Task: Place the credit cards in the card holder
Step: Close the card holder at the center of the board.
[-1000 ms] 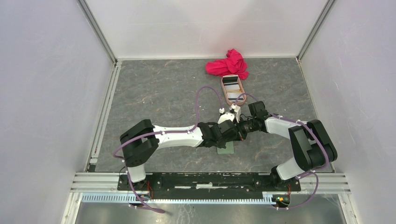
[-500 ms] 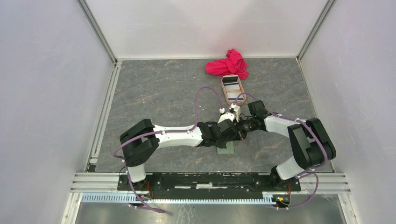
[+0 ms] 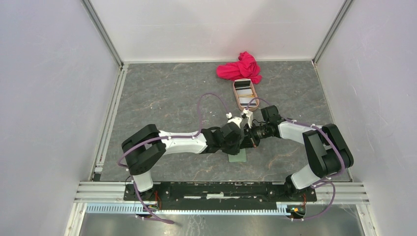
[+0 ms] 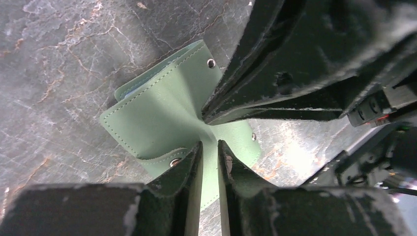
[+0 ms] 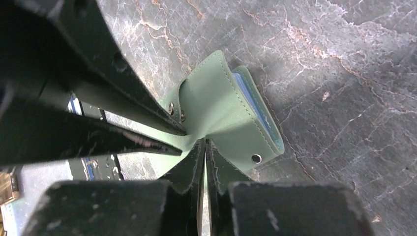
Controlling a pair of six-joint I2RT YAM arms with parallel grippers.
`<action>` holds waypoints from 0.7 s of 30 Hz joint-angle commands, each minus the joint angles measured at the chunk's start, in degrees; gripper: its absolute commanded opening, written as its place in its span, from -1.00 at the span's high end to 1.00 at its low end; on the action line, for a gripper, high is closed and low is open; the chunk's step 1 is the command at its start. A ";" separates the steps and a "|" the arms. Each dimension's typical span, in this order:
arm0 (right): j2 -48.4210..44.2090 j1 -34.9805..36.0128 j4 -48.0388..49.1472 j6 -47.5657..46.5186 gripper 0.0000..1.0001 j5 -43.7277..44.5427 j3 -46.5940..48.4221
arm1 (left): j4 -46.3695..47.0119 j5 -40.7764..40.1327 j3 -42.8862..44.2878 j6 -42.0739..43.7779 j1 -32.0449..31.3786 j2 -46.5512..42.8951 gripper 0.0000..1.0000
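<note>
**Well, a soft wallet reached from two sides**

Both my pincers meet over the card holder, which lies on the grey table just ahead of my bases, near the middle. My left gripper is nearly pressed together, with only a thin strip of green leather showing through the gap between its fingers. My right gripper is pinched tightly on the same cover from the opposite side. The two sets of fingertips almost touch each other.

The holder looks light and limp. Its cover creases and puckers where I squeeze it, and one flap curls up, showing a pale blue lining along the edge in the right wrist view. I judge it will bend rather than resist, so pulling the two layers apart should open it, though the leather may slip out if I grip too near the edge. The stitched border beside the snap stud looks like the firmest place to hold.

The credit cards lie in the pinkish oval tray, well apart from the holder and farther back, just in front of a red cloth. They look thin, stiff and smooth, so I expect them to be awkward to lift flat. I would take one by a raised short edge, and the tray's rim could help tip it up.
</note>
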 commanded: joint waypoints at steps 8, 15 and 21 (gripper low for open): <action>1.37 1.76 -3.42 -3.63 0.78 0.44 -0.41 | 27.68 22.07 -13.74 -4.07 5.78 -7.08 0.53; -2.81 1.57 -8.35 -11.97 0.65 -4.44 1.84 | 29.80 18.05 -20.07 -0.39 5.76 -23.40 0.41; -7.55 1.30 -17.89 -25.08 0.52 -5.68 6.23 | 22.58 3.09 -29.13 0.82 5.77 -38.27 0.02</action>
